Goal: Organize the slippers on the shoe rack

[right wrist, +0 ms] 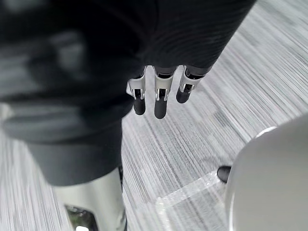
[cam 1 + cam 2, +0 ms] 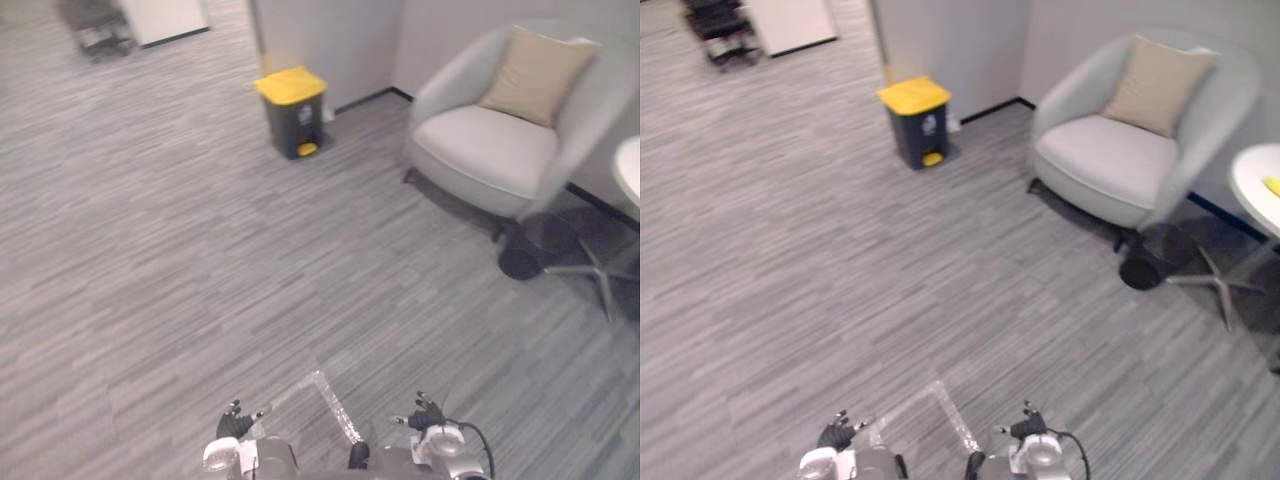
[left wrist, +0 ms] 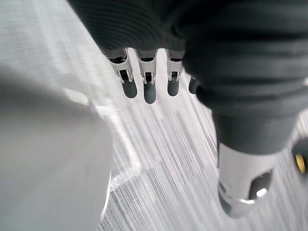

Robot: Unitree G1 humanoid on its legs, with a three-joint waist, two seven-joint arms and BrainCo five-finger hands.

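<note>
left hand (image 2: pixel 235 422): low at the near edge of the head views, over the floor; its fingers (image 3: pixel 149 89) hang straight and slack in a row, thumb apart, nothing in them.
right hand (image 2: pixel 428 415): beside the left hand and apart from it, at the same height; its fingers (image 1: pixel 160 103) are likewise straight and loose, with nothing in their grasp.
floor (image 2: pixel 180 250): grey striped carpet, under both sets of fingers and running well beyond them.
tape mark (image 2: pixel 335 405): a clear strip with a corner, flat on the floor, between the two hands and just ahead of the fingers.
bin (image 2: pixel 293 110): dark body, yellow lid shut, upright against the wall, far ahead of the fingers.
armchair (image 2: pixel 490 150): pale grey, rounded, far ahead and off to the side of the right fingers.
cushion (image 2: pixel 540 75): beige, leaning against the armchair's back.
tabletop (image 2: pixel 1252 180): white, round edge, beyond the armchair on the right fingers' side; a small yellow thing lies on it, too little of it seen to name.
office chair: dark, far off on the left fingers' side.
</note>
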